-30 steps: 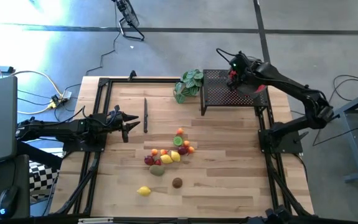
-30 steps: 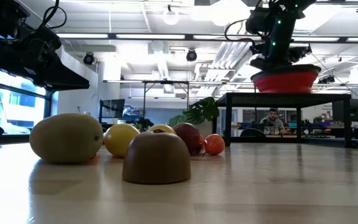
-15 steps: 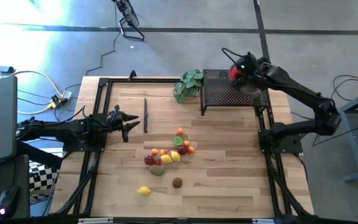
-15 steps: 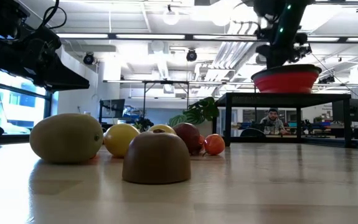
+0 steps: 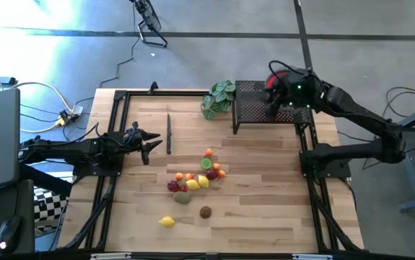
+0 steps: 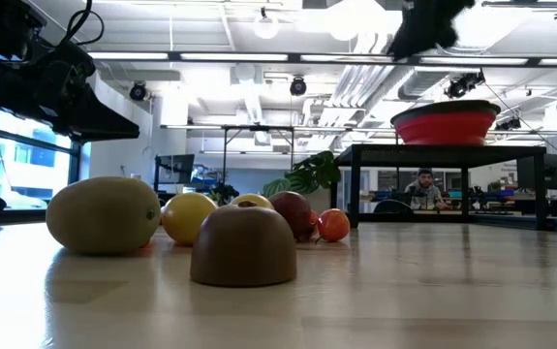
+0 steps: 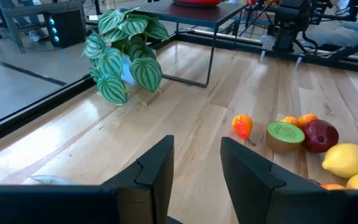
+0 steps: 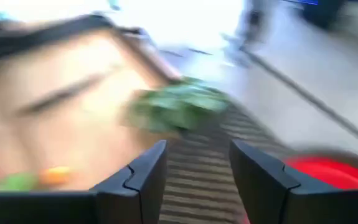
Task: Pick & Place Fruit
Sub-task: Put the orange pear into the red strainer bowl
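Fruit lies clustered mid-counter, with a lemon and a brown fruit apart nearer the front edge. Our right gripper hovers over the black mesh stand beside the red bowl, jaws parted and empty. Our left gripper waits over the counter's left side, jaws parted, empty, near a knife.
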Available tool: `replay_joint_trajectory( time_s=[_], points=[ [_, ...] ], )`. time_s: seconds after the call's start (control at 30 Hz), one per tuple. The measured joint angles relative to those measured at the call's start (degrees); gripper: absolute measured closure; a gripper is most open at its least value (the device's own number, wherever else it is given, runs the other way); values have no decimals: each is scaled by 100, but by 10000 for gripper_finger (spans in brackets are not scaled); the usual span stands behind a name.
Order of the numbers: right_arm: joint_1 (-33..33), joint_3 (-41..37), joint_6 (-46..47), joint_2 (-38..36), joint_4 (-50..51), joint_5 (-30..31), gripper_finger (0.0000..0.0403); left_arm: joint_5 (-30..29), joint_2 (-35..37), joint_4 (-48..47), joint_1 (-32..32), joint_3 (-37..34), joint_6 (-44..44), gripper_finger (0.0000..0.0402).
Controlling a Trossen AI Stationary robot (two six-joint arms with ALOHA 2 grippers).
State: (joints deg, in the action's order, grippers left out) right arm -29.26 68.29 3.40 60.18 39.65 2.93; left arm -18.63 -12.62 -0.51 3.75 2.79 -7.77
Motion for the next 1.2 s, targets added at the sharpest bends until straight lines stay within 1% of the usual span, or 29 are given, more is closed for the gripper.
replay_joint_trajectory(
  time_s=[0.07, 0.13, 0.2, 0.27, 0.4, 0.63, 1.2],
  points=[
    [186, 0, -6, 4, -189, -569, 243, 0, 0, 0, -1, 0, 0, 274],
    [381, 0, -8, 28, -399, -962, 246, -2, 0, 0, -1, 0, 0, 274],
    [592, 0, -7, 98, -560, -1209, 250, -2, 0, 0, -2, 0, 0, 274],
    [794, 0, -11, 174, -675, -1324, 253, -2, 0, 0, -2, 0, 0, 274],
    [1132, 0, -17, 358, -829, -1345, 257, -2, 0, -1, -2, 0, 0, 274],
    [1612, 0, -18, 921, -863, -1340, 259, -4, 0, -2, -2, 0, 0, 274],
    [2585, 0, -62, 2814, -856, -1354, 263, -4, 0, -4, -2, 2, -2, 274]
  ],
)
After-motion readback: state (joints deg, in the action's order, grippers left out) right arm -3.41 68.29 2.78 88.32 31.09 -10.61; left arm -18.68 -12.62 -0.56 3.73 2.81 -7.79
